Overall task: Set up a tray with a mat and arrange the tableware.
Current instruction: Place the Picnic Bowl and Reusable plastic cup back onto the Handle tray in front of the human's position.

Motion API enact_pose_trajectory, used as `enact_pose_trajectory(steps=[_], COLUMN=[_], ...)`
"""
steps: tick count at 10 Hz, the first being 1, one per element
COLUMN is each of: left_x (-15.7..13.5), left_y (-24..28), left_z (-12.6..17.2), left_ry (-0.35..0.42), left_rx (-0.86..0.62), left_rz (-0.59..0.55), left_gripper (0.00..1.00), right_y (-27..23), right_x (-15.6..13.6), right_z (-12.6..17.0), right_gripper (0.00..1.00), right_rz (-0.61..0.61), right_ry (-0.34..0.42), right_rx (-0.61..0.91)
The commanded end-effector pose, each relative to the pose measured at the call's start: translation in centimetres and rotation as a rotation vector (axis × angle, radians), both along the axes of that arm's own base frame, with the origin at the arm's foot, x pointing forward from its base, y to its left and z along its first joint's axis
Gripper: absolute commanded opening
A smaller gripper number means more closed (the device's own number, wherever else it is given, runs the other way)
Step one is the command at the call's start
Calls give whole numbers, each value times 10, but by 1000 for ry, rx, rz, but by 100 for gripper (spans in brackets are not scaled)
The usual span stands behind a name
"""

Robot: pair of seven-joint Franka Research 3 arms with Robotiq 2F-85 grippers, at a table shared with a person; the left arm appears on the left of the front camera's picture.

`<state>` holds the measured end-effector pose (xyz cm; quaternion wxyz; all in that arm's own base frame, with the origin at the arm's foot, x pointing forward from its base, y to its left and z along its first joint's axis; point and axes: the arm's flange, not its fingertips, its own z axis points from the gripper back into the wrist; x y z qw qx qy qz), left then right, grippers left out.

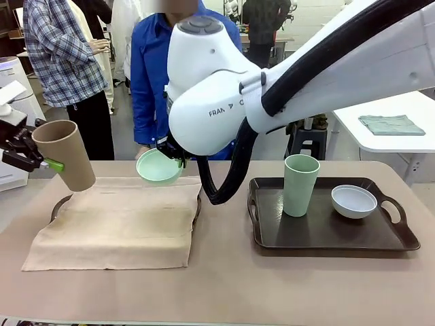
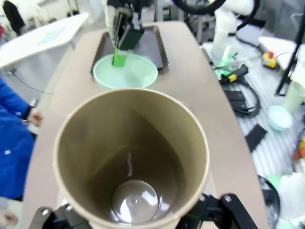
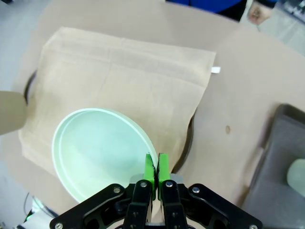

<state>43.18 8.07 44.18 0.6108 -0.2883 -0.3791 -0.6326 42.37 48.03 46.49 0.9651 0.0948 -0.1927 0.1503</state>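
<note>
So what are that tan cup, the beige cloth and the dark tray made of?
Tan cup: probably matte plastic or a fibre composite; smooth dull wall, slight shine at its inner bottom.
Beige cloth: woven fabric, perhaps linen; it creases and drapes over the edges beneath.
Dark tray: likely hard plastic, semi-gloss; moulded handles, soft sheen on its floor.

Right arm (image 1: 217,102): glossy white rounded shell, grey lettering, thick black cable (image 1: 239,156) looping beneath; right gripper (image 3: 156,164) black linkage, screws, green pads (image 3: 149,168).
</note>
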Motion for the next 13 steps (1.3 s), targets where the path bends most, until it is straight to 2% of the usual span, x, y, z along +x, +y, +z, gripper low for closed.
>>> enact_pose_trajectory(steps=[1,2,4,6,7,8,11,13], left_x=[18,28,38,45,48,49,43,50], left_y=[-1,0,1,0,0,0,-3,-3], left_z=[-18,-30,-41,-57,-63,-62,-60,-74], left_ry=[28,50,7,-29,-24,17,5,33], left_rx=[-10,-30,-79,-100,-105,-91,-66,-92], left_rz=[7,8,-38,-66,-62,-63,-47,-33], left_gripper=[87,87,87,87,87,87,87,87], right_y=[10,10,10,12,11,10,9,7], right_x=[13,21,32,40,42,40,39,44], right_z=[-15,-28,-52,-69,-74,-71,-75,-85], right_gripper=[4,4,4,4,4,4,4,4], right_rz=[18,20,13,20,11,16,2,8], right_ry=[10,38,101,113,123,132,120,156], right_rx=[4,5,11,37,51,43,14,35])
